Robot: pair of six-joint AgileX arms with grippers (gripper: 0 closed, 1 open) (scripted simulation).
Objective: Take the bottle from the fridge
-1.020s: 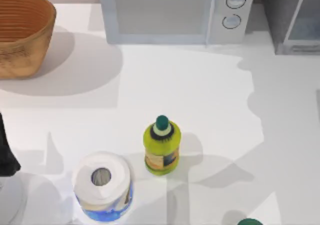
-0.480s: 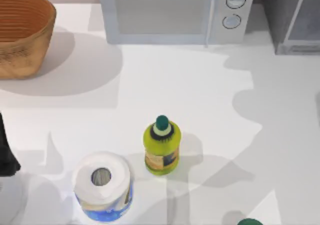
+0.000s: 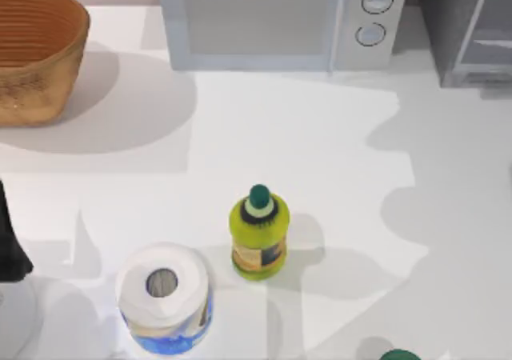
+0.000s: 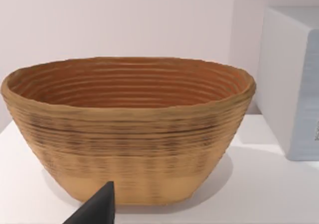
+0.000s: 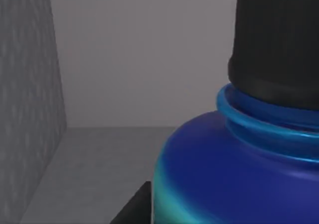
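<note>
White surface (image 3: 320, 136) carries 1 microwave (image 3: 276, 20), 1 basket (image 3: 36, 52), 1 yellow-green bottle (image 3: 258, 234) and 1 paper roll (image 3: 164, 296). Right of the microwave, 1 fridge (image 3: 468, 28) holds 1 blue bottle (image 5: 234, 174); claw states cannot be told.

I am viewing the bottle (image 5: 234, 169), blue with a black cap (image 5: 276, 40), standing upright close inside the fridge (image 5: 30, 99), grey walls surrounding it.

Bystanders on the white tabletop (image 3: 320, 136)

Woven basket (image 3: 36, 52) far left; light grey microwave (image 3: 276, 20) at the far edge; yellow-green bottle (image 3: 258, 236) upright near centre, paper roll (image 3: 164, 296) just left of it, nearer.
</note>
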